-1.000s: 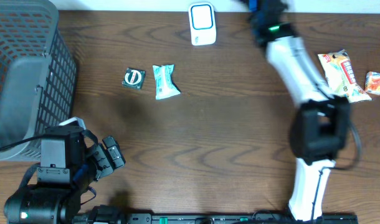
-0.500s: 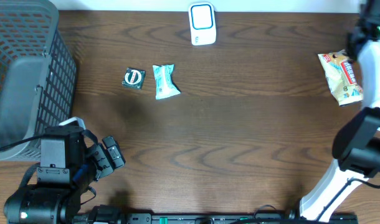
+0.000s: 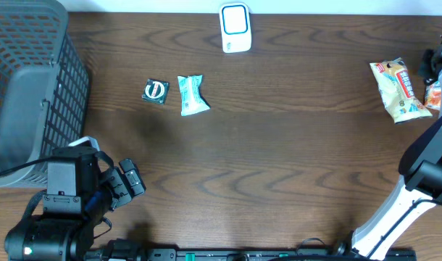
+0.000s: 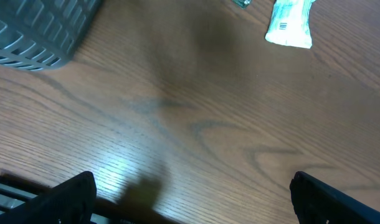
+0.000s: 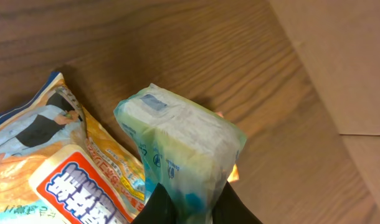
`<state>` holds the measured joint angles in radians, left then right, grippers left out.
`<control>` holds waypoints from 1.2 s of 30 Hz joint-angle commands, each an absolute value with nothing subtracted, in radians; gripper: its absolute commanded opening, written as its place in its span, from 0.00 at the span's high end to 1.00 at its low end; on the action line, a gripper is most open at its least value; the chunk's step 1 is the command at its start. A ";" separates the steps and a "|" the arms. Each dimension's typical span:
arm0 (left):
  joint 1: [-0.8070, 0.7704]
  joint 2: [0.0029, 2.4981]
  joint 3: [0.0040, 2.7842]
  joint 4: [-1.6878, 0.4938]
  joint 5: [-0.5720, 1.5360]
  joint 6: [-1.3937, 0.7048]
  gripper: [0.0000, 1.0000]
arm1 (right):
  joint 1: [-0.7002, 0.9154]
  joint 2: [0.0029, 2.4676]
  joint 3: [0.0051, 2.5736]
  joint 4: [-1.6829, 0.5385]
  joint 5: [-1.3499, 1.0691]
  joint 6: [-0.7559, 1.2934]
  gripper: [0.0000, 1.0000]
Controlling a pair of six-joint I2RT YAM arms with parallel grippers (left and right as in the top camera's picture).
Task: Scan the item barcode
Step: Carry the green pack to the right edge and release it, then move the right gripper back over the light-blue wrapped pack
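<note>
A pale green and blue plastic packet [image 5: 184, 143] stands upright between the two black fingers of my right gripper [image 5: 193, 208], which is shut on it just above the table's right end. The packet's far end hangs over a yellow snack bag [image 5: 59, 168] and a small orange packet [image 5: 233, 174]. From overhead, only the right arm [image 3: 431, 167] shows at the right border; its gripper is partly hidden there. The white and blue scanner [image 3: 235, 27] stands at the back centre. My left gripper [image 3: 127, 185] rests open at the front left, nothing between its fingers [image 4: 65, 199].
A grey mesh basket [image 3: 25, 87] fills the left side. A teal packet [image 3: 192, 94] and a black square packet [image 3: 156, 90] lie left of centre. The yellow snack bag [image 3: 397, 89] and orange packet [image 3: 432, 96] lie near the right edge, where the table ends.
The right arm has swung from beside the scanner to the table's right edge, carrying the packet over the snack bags. The left arm has not moved.
</note>
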<state>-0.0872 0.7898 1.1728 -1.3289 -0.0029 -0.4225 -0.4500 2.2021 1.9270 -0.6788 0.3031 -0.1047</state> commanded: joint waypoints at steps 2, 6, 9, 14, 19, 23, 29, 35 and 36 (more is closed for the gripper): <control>-0.089 0.790 1.174 -1.331 -0.009 -0.428 0.02 | -0.457 2.239 1.919 -0.671 0.282 -0.083 0.64; -0.089 0.790 1.174 -1.331 -0.009 -0.428 0.02 | -0.456 2.229 1.921 -0.689 0.285 -0.083 0.52; -0.089 0.790 1.174 -1.331 -0.009 -0.428 0.02 | -0.451 2.194 1.921 -0.725 0.284 -0.082 0.51; -0.089 0.790 1.174 -1.331 -0.009 -0.428 0.02 | -0.428 2.080 1.921 -0.774 0.212 0.017 0.50; -0.089 0.790 1.174 -1.331 -0.009 -0.428 0.03 | -0.382 1.940 1.921 -0.805 -0.023 0.094 0.50; -0.089 0.790 1.174 -1.331 -0.009 -0.428 0.02 | -0.309 1.854 1.921 -0.825 -0.265 0.120 0.48; -0.089 0.790 1.174 -1.331 -0.009 -0.428 0.02 | -0.155 1.847 1.920 -0.905 -0.522 0.120 0.35; -0.089 0.790 1.174 -1.331 -0.009 -0.428 0.02 | 0.027 1.885 1.920 -0.923 -0.514 0.119 0.21; -0.089 0.790 1.174 -1.331 -0.009 -0.428 0.02 | 0.052 1.896 1.920 -0.910 -0.505 0.120 0.21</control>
